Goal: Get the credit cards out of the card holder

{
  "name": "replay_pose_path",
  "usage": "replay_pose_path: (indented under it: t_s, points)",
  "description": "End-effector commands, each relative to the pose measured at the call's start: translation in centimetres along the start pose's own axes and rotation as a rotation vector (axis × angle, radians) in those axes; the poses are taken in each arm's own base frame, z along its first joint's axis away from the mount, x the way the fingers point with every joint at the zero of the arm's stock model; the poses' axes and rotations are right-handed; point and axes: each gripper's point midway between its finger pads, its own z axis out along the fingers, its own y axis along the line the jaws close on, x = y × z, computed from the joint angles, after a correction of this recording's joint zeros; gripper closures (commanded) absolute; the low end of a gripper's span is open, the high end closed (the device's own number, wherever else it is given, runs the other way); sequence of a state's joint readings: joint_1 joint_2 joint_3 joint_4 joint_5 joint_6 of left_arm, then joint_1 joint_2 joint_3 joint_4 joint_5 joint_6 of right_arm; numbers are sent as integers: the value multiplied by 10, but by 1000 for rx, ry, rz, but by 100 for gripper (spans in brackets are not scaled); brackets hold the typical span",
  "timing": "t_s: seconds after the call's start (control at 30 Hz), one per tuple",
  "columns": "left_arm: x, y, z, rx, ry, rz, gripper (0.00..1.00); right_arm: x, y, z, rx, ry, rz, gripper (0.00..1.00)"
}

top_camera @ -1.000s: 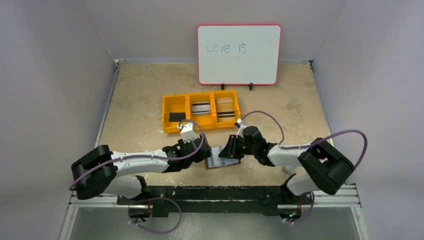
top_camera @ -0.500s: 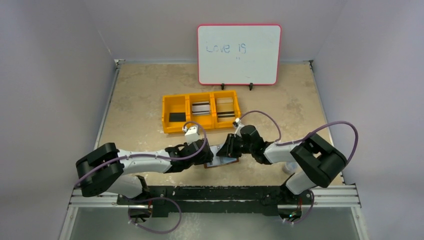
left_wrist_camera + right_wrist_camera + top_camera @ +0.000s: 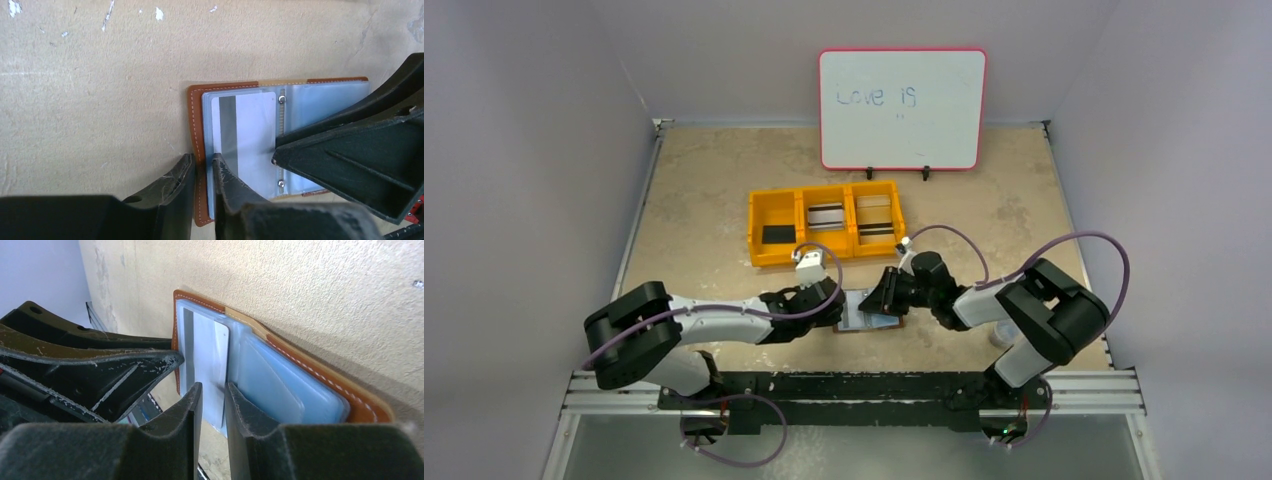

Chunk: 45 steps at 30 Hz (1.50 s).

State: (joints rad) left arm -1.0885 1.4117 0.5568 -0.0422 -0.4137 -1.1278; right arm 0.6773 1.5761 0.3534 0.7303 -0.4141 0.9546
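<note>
Left gripper point(image 3: 202, 167) crept lower | card holder point(image 3: 196, 107) open on tabletop point(image 3: 714, 190) between grippers | left gripper pinches its brown cover | right gripper point(image 3: 213, 390) narrowed around credit card point(image 3: 252, 125) edge, grip unclear | left wrist view: card long axis 12–6, right arm nearer

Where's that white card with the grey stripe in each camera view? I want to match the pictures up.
Top external: the striped card is a tiny pale patch, low centre.
Left wrist: the card is at centre, stripe on its left side.
Right wrist: the card is centre-left, seen at a slant, stripe at left.
Shared landmark: the brown leather border of the open card holder.
</note>
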Motion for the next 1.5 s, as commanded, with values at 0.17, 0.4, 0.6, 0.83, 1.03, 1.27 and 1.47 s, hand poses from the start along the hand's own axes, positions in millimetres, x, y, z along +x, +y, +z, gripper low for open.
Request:
replay_pose_path:
  t_s: [0.17,0.4,0.6,0.83,1.03,1.27,1.47]
  points:
    - [22,-3,6,-28,76,88,100,3,-17,-11,72,-37,68,68]
    - [27,-6,6,-32,67,74,100,7,-42,-10,228,-26,191,68]
    - [30,-15,4,-5,50,48,100,-1,-48,-20,276,-111,257,66]
    - [32,-12,5,-36,34,39,100,-5,-57,-28,354,-148,223,66]
    - [28,-11,5,-46,19,37,100,3,-66,-24,392,-98,184,73]
    - [24,-16,3,-31,6,36,100,7,-24,-25,164,-64,134,75]
    - [21,-20,3,-22,-3,38,100,0,6,-22,39,-54,109,80]
